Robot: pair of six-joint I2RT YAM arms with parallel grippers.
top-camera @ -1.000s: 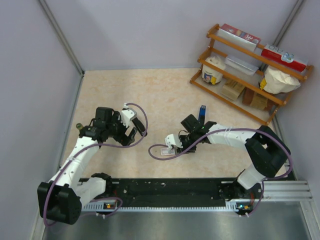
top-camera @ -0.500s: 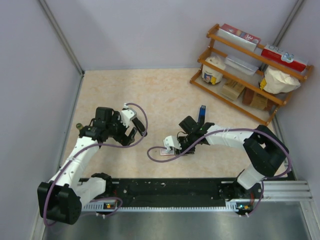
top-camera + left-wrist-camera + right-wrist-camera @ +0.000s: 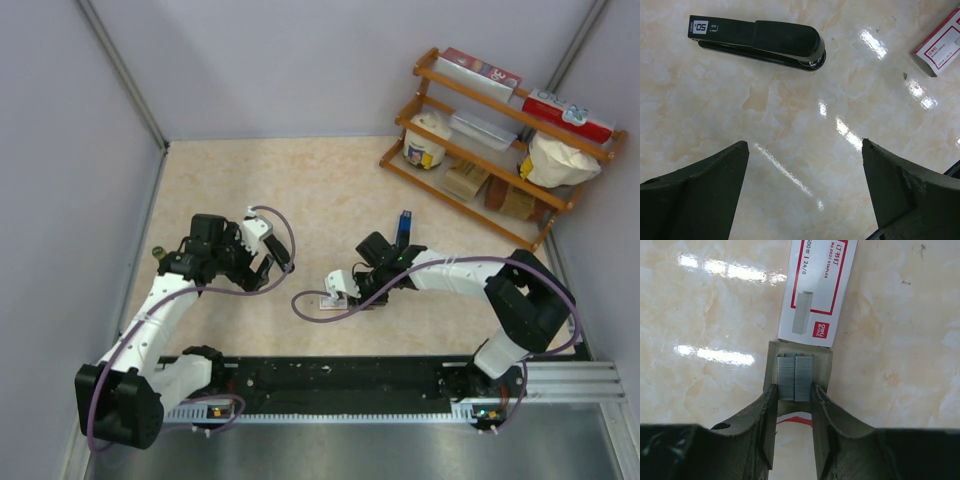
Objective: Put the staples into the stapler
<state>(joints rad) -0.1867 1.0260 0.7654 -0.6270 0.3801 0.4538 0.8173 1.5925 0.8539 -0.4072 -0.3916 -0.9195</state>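
The staples (image 3: 795,377), two grey strips side by side, lie in the open tray (image 3: 823,361) of their white box with red print (image 3: 817,290). My right gripper (image 3: 795,390) is shut on them, one finger against each outer side. From above, that gripper (image 3: 343,288) sits low over the box (image 3: 330,300) near the table's middle. The black stapler (image 3: 760,42) stands closed on its base in the left wrist view, with the box (image 3: 940,45) at the right edge. My left gripper (image 3: 805,150) hangs wide open above bare table, short of the stapler. From above the stapler shows just right of the left gripper (image 3: 268,258).
A wooden shelf (image 3: 500,150) with boxes, a tub and bags stands at the back right. Grey walls close the table on the left, back and right. A small blue object (image 3: 405,225) stands just behind the right wrist. A purple cable (image 3: 305,305) loops beside the box.
The right gripper has edged slightly left over the box and its jaws have narrowed onto the staples. The left arm has not moved.
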